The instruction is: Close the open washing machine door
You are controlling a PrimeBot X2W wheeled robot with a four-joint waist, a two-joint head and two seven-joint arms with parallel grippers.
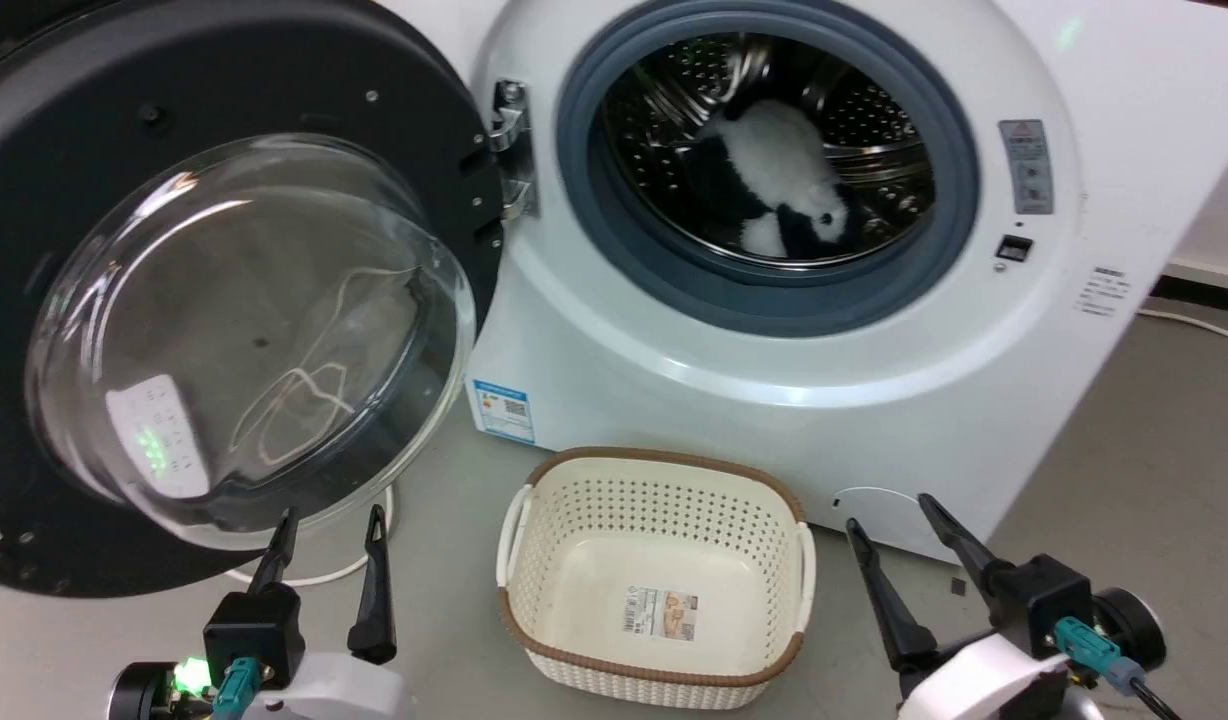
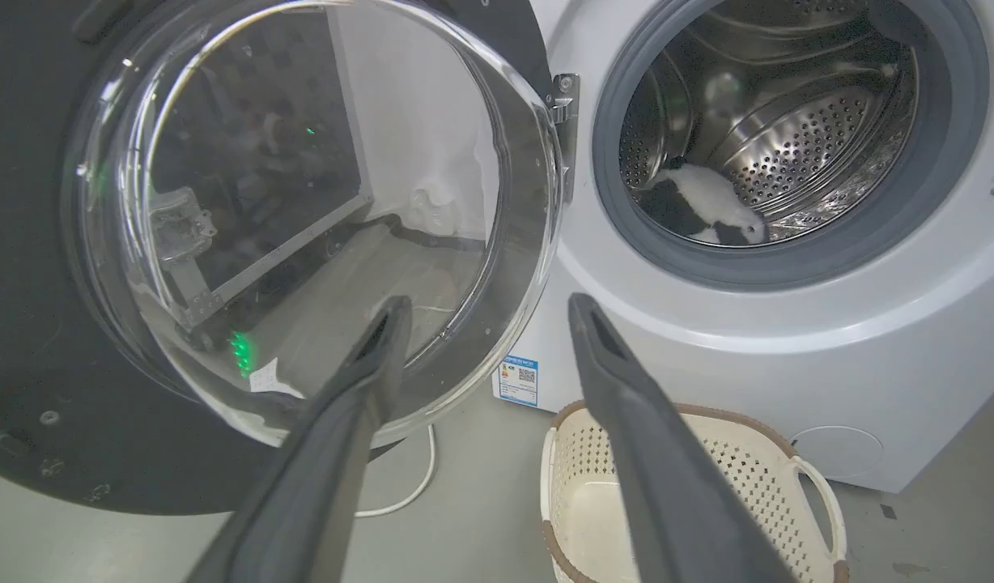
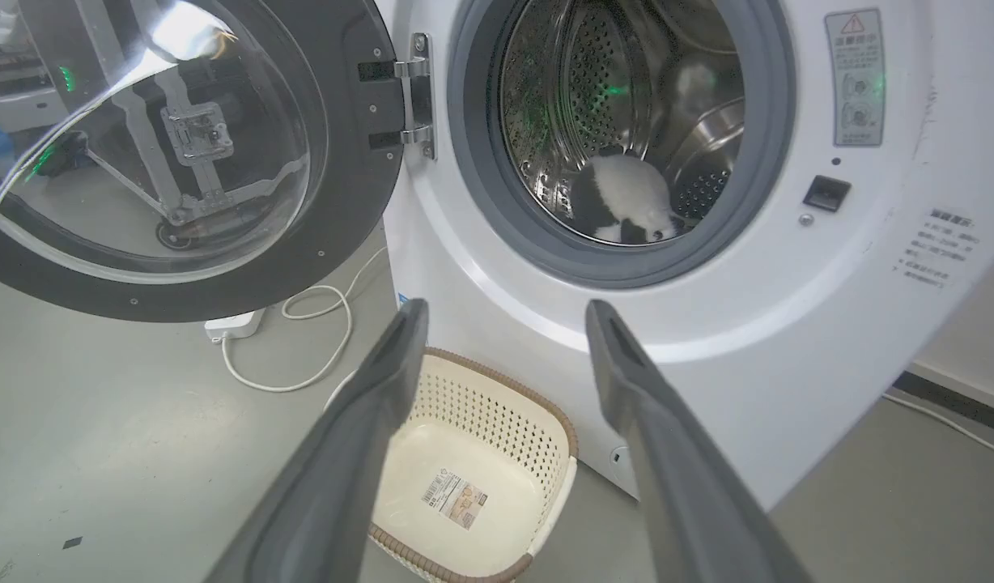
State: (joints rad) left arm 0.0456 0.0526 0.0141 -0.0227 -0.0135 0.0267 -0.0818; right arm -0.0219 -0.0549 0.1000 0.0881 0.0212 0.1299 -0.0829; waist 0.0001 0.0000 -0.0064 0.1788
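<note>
Door (image 1: pixel 224 90) rim (left side) off-frame

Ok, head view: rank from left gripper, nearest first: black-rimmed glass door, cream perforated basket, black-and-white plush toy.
1. Black-rimmed glass door, directly ahead of the left gripper.
2. Cream perforated basket, to its right.
3. Black-and-white plush toy, inside the drum.

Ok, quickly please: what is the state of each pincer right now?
Left pincer: open, holding nothing.
Right pincer: open, holding nothing.
</note>
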